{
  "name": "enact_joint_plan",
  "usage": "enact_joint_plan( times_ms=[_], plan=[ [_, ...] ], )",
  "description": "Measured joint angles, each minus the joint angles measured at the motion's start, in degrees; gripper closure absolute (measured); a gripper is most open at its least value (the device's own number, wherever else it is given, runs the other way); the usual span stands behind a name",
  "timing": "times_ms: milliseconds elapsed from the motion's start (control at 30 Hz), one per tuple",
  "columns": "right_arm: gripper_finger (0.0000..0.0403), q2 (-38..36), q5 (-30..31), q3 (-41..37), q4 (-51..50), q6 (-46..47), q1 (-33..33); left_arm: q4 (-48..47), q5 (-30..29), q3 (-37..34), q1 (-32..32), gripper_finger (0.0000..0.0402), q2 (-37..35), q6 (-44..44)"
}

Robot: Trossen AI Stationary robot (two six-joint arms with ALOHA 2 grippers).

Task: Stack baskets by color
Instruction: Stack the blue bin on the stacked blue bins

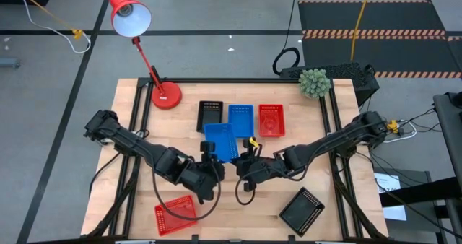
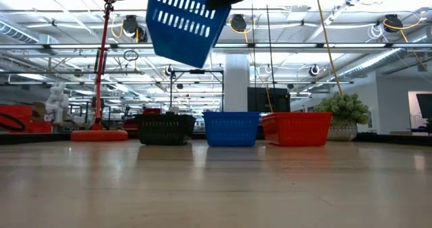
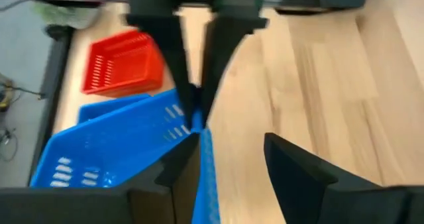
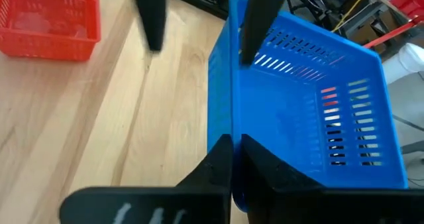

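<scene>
A blue basket [image 1: 220, 139] hangs tilted above the table's middle, and shows high up in the low view as a blue basket [image 2: 185, 22]. My right gripper [image 4: 236, 141] is shut on its near wall. My left gripper [image 3: 232, 144] stands open astride that same wall, one finger inside the basket and one outside. At the far side a black basket [image 1: 210, 115], a blue basket [image 1: 240, 119] and a red basket [image 1: 271, 120] rest in a row on their bottoms. A red basket [image 1: 175, 215] lies near left, a black basket [image 1: 303, 210] near right. My right gripper pinches the lifted blue basket's near wall at its rim [image 4: 233, 128], one finger inside the basket and one outside. The fingers slant down from the table's right. The basket is clear of the table and tilted. My left gripper has one finger [image 3: 180, 171] close against the same wall; whether it touches, I cannot tell.
A red desk lamp [image 1: 164, 94] stands at the far left corner and a small green plant [image 1: 313, 82] at the far right corner. Bare wood lies between the two near baskets.
</scene>
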Motion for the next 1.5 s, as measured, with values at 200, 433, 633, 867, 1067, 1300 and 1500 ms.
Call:
enact_joint_plan(
  times_ms=[200,433,633,867,1067,1300,1500],
  plan=[
    [0.0398,-2.52,-1.46,0.00,-4.10,-0.25,0.04,-0.56,-7.03,0.00,-1.79,0.0229,-2.39,-4.24],
    [0.0398,-5.23,-3.28,0.00,-7.64,-3.32,0.00,-1.15,-10.94,0.02,-4.91,0.0229,-3.54,-8.53],
    [0.0398,-6.97,-3.30,0.02,-10.58,-5.09,-0.35,-4.84,-13.18,0.02,-7.12,0.0229,-3.81,-13.88],
    [0.0398,-7.00,-3.26,0.02,-11.62,-6.75,-2.55,-13.08,-16.07,0.02,-9.72,0.0229,-3.87,-21.29],
    [0.0397,-7.00,-3.19,0.02,-12.06,-4.29,-5.54,-22.03,-16.36,0.01,-11.62,0.0229,-3.87,-30.44],
    [0.0395,-7.00,-3.17,0.02,-14.44,-2.45,-8.70,-30.06,-16.35,0.00,-14.26,0.0229,-3.87,-39.45],
    [0.0393,-7.07,-3.17,-1.52,-13.98,-3.74,-10.37,-31.23,-16.35,0.00,-15.70,0.0229,-3.87,-40.78]
  ],
)
